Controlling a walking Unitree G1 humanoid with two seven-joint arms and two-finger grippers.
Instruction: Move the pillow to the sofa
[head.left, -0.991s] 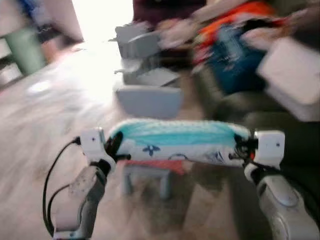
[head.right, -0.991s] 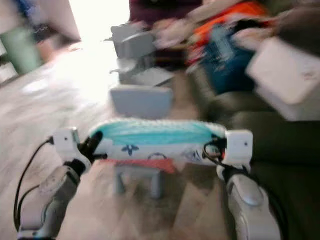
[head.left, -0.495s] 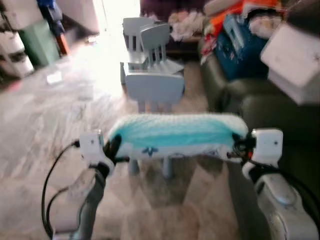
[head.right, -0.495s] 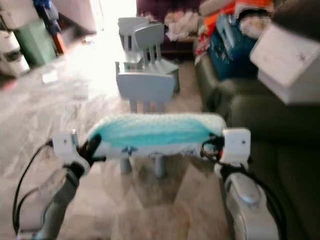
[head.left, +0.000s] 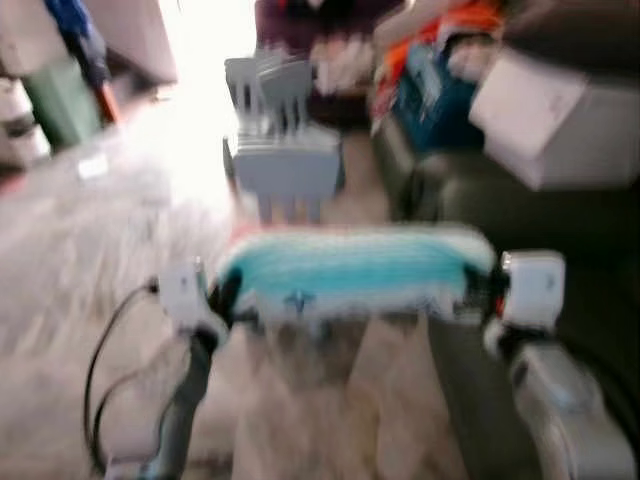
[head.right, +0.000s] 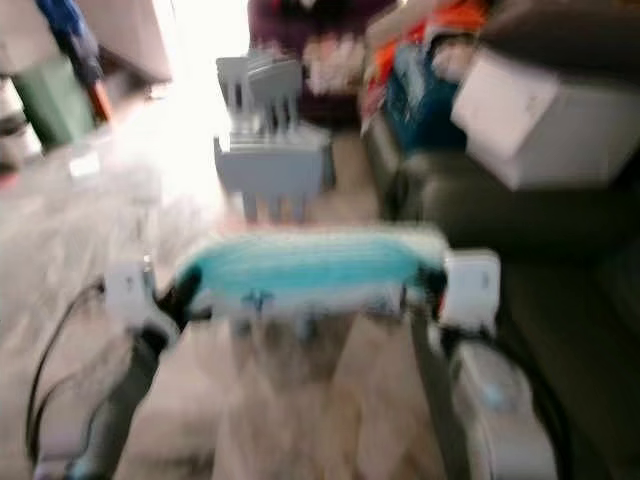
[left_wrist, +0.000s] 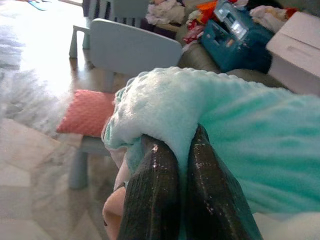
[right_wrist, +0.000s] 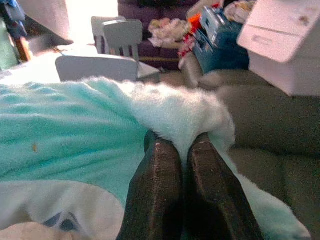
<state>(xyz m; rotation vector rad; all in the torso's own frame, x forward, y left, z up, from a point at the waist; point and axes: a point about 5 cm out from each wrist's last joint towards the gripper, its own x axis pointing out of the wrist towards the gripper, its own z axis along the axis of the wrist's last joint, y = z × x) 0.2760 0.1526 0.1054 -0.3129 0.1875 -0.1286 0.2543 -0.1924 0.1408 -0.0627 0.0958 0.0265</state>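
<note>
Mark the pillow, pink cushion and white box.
pillow (head.left: 350, 270), left eye view, teal top face.
pink cushion (left_wrist: 87, 112), left wrist view, middle.
white box (right_wrist: 287, 42), right wrist view, front face.

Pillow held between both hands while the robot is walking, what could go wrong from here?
1. Each hand, left hand and right hand, pinches just a fold at one end of the pillow, so it might slip free as the robot walks.
2. The small chairs stand just ahead; the pillow could snag on them.
3. The sofa already carries a white box, leaving less room.
</note>
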